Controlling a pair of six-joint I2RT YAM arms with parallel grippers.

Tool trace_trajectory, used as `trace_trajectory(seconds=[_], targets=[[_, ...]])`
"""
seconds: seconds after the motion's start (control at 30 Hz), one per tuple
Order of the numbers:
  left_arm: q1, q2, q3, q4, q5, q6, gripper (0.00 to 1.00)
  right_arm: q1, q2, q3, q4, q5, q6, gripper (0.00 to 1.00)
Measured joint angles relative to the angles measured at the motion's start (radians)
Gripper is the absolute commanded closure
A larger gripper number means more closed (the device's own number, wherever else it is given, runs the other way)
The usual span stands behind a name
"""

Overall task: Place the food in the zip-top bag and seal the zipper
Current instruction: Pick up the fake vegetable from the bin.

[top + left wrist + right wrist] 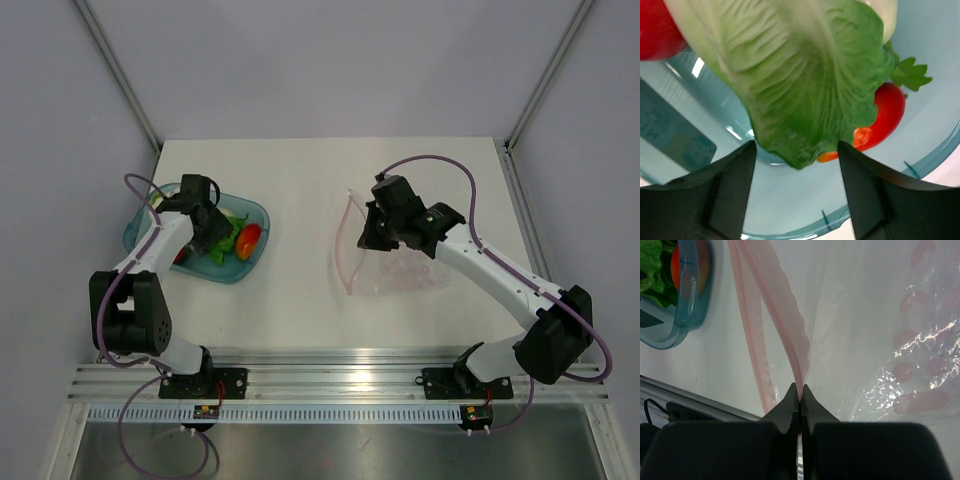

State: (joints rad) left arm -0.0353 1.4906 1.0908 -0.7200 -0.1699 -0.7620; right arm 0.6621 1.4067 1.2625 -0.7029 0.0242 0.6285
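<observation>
Left claw hovers in the teal bowl, fingers apart, with the tip of a lettuce leaf between them but not gripped. A tomato shows past the leaf's edge. Right claw is clamped on one lip of the zip-top bag at its zipper, lifting the mouth off the surface, well apart from the bowl. Best to reach deeper, close on the leaf's thicker part, and lift clear of the rim.
</observation>
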Motion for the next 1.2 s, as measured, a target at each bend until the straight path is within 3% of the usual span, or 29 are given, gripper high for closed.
trace_trajectory(seconds=[0.17,0.3,0.47,0.83,1.2], targets=[[0.0,0.039,0.0,0.05,-0.011,-0.006,0.63,0.0,0.0,0.0,0.0,-0.011,0.0,1.0],[0.0,0.052,0.005,0.045,-0.016,-0.003,1.0,0.0,0.0,-0.001,0.0,-0.011,0.0,1.0],[-0.001,0.023,0.041,0.01,-0.013,0.012,1.0,0.0,0.0,-0.008,0.0,-0.011,0.001,1.0],[-0.001,-0.229,0.164,-0.036,0.049,0.059,1.0,0.0,0.0,-0.014,0.0,-0.011,0.006,1.0],[-0.026,-0.291,0.165,0.032,0.504,0.232,1.0,0.0,0.001,-0.002,-0.003,-0.01,-0.01,1.0]])
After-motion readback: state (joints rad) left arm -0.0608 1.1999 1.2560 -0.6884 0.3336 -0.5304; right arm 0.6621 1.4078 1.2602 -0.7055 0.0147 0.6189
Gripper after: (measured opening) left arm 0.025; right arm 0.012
